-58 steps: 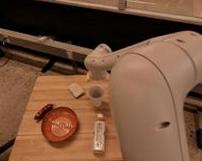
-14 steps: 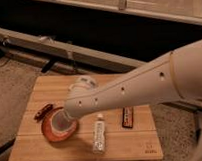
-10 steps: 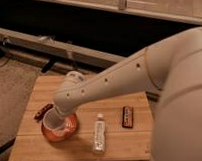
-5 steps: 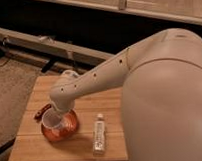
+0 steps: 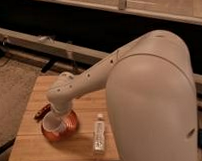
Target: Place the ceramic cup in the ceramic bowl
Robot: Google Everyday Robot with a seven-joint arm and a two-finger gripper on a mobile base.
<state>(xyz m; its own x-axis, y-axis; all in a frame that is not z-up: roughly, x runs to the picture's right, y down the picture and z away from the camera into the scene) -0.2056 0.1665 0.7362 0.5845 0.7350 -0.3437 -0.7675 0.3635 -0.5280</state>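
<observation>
— While the arm (image 5: 89, 80) reaches down, where's the gripper (image 5: 57, 116)?
— Over the ceramic bowl (image 5: 66, 131), at the ceramic cup (image 5: 55, 128); its grip can't be made out.

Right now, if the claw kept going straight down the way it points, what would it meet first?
The claw is over the ceramic bowl with the ceramic cup beneath it. Going straight down, the cup, if it is held, would probably meet the bowl's inside first; the depth is unclear.
</observation>
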